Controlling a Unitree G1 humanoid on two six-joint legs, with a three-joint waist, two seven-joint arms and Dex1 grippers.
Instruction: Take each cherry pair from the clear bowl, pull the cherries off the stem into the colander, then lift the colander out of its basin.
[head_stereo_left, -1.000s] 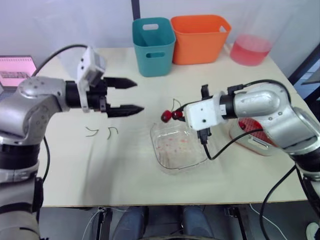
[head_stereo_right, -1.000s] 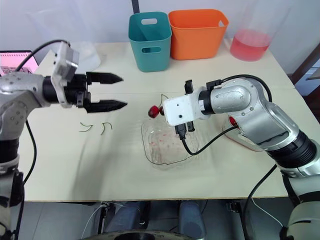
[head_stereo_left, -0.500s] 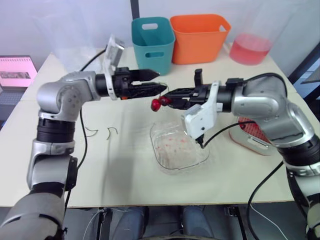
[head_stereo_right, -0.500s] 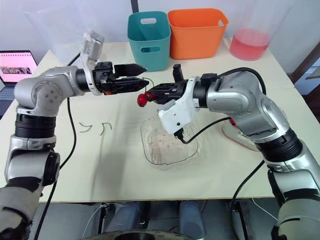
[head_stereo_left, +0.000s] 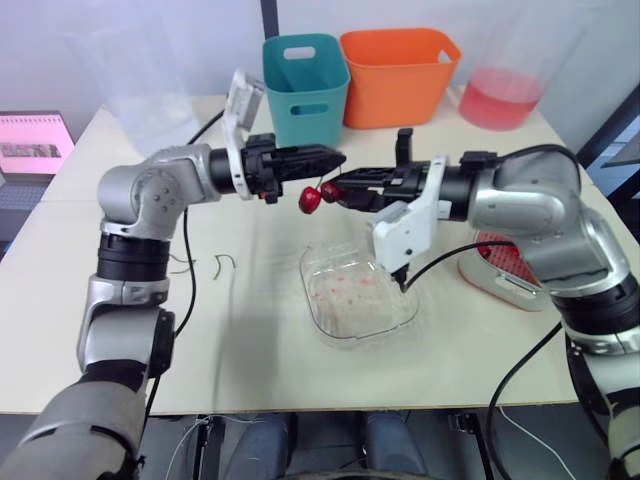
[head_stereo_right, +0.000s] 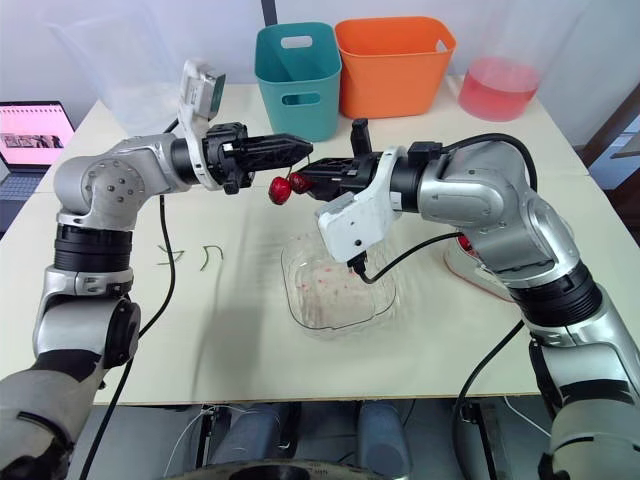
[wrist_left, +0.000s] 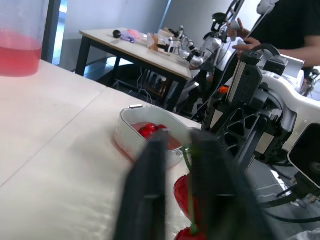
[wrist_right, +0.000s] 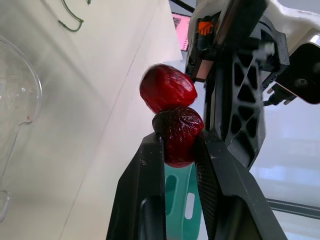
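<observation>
The cherry pair hangs mid-frame in the head views, in the air above the far edge of the bowl (head_stereo_left: 331, 330), caught between both claws. The right gripper (head_stereo_left: 334, 190) is clamped on the dark cherry (wrist_right: 178, 125), and the brighter cherry (wrist_right: 167, 88) sits free against it. The left gripper (head_stereo_left: 338, 158) comes in from the left with its fingers drawn nearly together, and I judge it pinched on the stem (wrist_left: 188, 170). The step is the pull-off, but the colander (wrist_left: 125, 142) sits in its basin low at the right of the frame, well apart from the pair, so a cherry freed here would likely drop to the bowl or table. Better to carry both claws over the colander first, then draw them apart along the line of the stem, keeping the squeeze on the dark cherry light so it does not burst, and expect the free cherry to swing with the stem
</observation>
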